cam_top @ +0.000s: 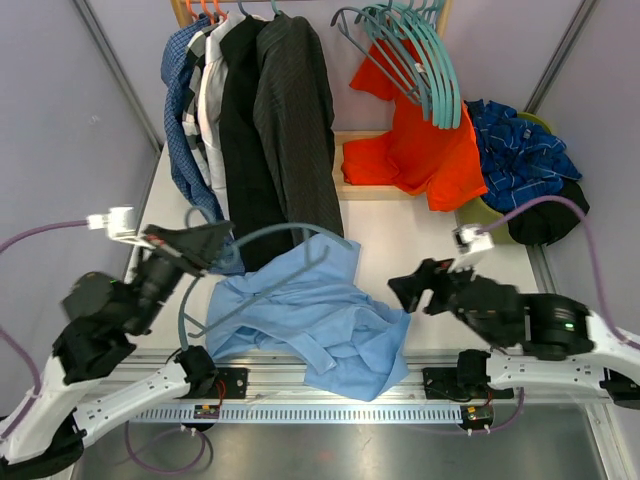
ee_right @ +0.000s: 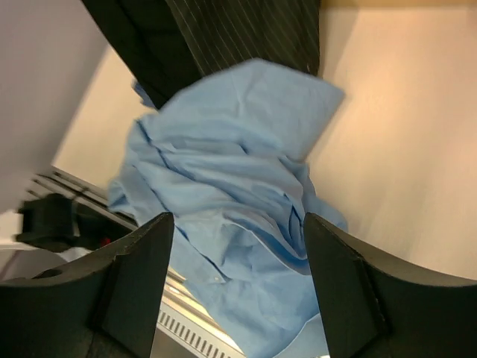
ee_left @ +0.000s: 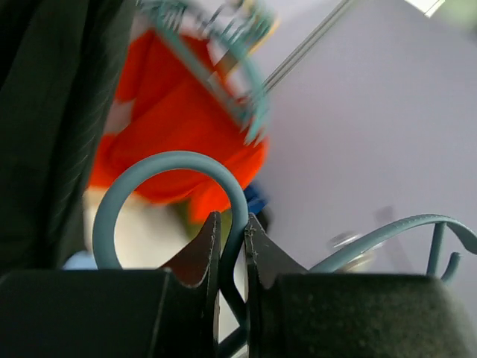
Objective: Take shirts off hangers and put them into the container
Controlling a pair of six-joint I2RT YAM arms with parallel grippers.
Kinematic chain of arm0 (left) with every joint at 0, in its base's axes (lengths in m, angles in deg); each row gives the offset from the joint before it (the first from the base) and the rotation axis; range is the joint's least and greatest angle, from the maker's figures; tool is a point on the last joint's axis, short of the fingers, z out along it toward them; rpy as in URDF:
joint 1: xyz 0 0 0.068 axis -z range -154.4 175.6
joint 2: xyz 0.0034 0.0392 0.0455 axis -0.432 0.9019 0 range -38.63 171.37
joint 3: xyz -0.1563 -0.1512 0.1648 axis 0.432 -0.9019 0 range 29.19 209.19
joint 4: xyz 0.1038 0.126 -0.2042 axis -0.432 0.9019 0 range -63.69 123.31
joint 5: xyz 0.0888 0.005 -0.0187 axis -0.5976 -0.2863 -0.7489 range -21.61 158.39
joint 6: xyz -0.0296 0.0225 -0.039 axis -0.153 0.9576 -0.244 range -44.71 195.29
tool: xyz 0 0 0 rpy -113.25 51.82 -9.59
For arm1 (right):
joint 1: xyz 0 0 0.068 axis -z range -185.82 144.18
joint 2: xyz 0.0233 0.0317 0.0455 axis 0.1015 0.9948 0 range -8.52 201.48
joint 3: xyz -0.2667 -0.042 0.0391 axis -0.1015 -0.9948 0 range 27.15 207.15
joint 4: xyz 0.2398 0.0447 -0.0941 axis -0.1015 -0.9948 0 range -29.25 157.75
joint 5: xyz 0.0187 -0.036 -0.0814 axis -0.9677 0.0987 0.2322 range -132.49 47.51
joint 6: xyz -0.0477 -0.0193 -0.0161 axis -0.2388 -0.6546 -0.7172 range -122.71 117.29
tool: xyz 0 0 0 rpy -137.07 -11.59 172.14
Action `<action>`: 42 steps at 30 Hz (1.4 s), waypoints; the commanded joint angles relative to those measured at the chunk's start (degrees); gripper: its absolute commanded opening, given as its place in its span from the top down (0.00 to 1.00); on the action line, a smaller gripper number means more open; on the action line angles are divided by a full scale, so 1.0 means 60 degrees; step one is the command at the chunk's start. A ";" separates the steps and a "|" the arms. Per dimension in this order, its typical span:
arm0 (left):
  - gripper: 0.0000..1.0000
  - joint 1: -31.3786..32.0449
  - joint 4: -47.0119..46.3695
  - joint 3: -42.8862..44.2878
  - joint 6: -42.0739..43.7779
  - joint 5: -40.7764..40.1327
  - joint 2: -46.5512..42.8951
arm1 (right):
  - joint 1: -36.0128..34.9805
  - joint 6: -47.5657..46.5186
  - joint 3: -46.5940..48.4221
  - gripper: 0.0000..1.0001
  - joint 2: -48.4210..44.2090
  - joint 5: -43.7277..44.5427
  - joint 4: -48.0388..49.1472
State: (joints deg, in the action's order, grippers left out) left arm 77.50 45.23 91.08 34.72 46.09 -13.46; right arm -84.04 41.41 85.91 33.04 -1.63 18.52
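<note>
The walls [cam_top: 60, 120] around the desk are pale purple-grey and plain. The desk [cam_top: 400, 240] has a smooth cream top.

At the back, a row of shirts hangs down. There is a blue checked shirt [cam_top: 180, 110] on the left, a white shirt [cam_top: 212, 90] next to it, and then two dark shirts [cam_top: 290, 110] that reach down to the desk.

A light blue shirt [cam_top: 300, 310] lies crumpled on the desk near the front, between the two arms. One corner hangs over the front edge.

An orange shirt [cam_top: 420, 150] hangs at the back right. A bunch of teal hangers [cam_top: 420, 50] hangs in front of it.

The green container [cam_top: 477, 214] sits at the far right of the desk. A dark blue checked shirt [cam_top: 520, 150] is piled in it.

The left claw [ee_left: 231, 224] is squeezed tight on the hook of a teal hanger [ee_left: 171, 160]. That hanger is held up above the light blue shirt.

The right claw [ee_right: 235, 224] is wide open and holds nothing. It hangs just beside the right edge of the light blue shirt.
</note>
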 commanded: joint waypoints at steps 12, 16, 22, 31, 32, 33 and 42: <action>1.00 0.0007 0.1638 -0.1452 0.2940 0.2618 0.1900 | 0.0028 -0.3529 0.0813 0.15 0.0149 -0.2954 0.1465; 1.00 0.0007 0.1258 -0.1569 0.2969 0.2984 0.1884 | 0.0028 -0.3516 0.0446 0.15 0.0104 -0.3674 0.2096; 1.00 0.0007 0.0919 -0.1512 0.2954 0.3658 0.1826 | 0.0043 -0.3427 0.0123 0.15 0.0544 -0.4071 0.2259; 1.00 0.0007 0.1812 -0.1058 0.3335 0.5079 0.1533 | 0.0028 -0.3999 0.0869 0.11 0.0398 -0.2797 0.0897; 1.00 0.0007 0.1929 -0.0999 0.3480 0.5167 0.1504 | 0.0043 -0.4042 0.0885 0.10 0.0339 -0.2637 0.0809; 1.00 0.0007 0.2133 -0.0955 0.3554 0.5226 0.1417 | 0.0028 -0.4129 0.0899 0.09 0.0295 -0.2650 0.0706; 1.00 0.0007 0.1345 -0.0969 0.3277 0.6573 0.0859 | 0.0043 -0.4087 -0.0242 0.09 0.0265 -0.5460 0.2372</action>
State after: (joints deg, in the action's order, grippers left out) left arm 77.50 58.43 83.23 54.91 79.20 -8.08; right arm -83.82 17.78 86.94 33.10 -26.13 27.00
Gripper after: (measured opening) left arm 0.115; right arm 0.910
